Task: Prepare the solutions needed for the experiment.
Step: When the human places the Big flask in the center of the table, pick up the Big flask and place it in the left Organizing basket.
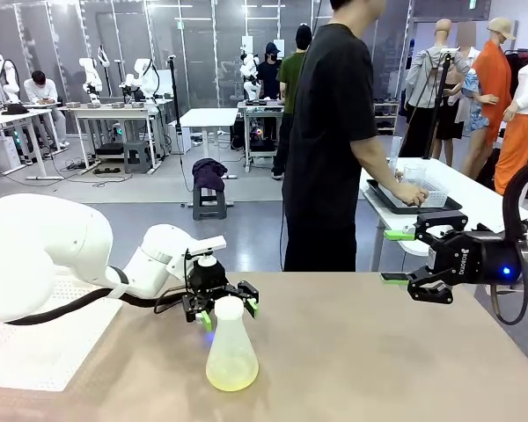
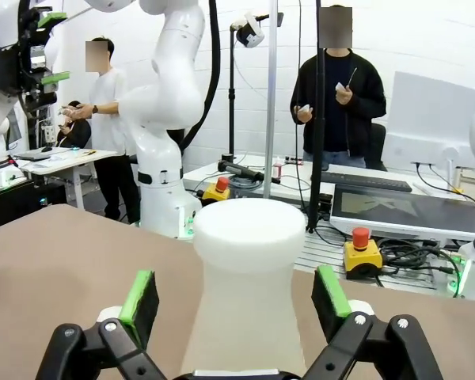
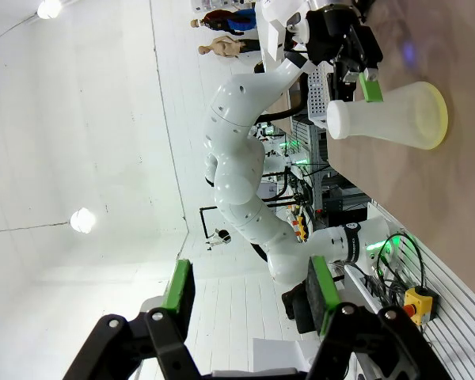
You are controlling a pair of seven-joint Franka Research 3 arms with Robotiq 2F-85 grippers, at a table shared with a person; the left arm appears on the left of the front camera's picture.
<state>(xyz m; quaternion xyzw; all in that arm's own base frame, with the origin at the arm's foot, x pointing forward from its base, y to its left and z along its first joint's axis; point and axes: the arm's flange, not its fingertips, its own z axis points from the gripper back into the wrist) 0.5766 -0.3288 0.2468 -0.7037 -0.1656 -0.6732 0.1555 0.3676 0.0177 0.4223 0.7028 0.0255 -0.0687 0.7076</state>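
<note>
— Start nearest you: what's the left gripper [image 1: 225, 309] doing?

— Your left arm has its jaws spread around the neck of the frosted flask [image 1: 231, 350], which stands upright on the brown table [image 1: 370, 352]. In the left wrist view the green pads [image 2: 140, 294] sit either side of the flask's neck [image 2: 248, 293] with a clear gap on both sides, so it is open and not gripping.

— And the liquid?

— The solution [image 1: 231, 378] is a thin pale yellow-green layer at the bottom of the flask. You see it in the front view; the right wrist view picks it up too, as a yellow rim at the flask's base [image 3: 438, 116]. The left wrist view looks at the neck and can't show it.

— Right side?

— Your right gripper [image 1: 398, 256] hangs above the table's right part, well apart from the flask, jaws wide, nothing between them. Its own camera confirms that: the two pads [image 3: 324, 293] stand far apart.

— Farther back?

— A person in black [image 1: 333, 141] stands past the table's far edge, turned to a white side table, one hand [image 1: 412, 193] at a dark tray [image 1: 414, 204] of clear containers.
</note>
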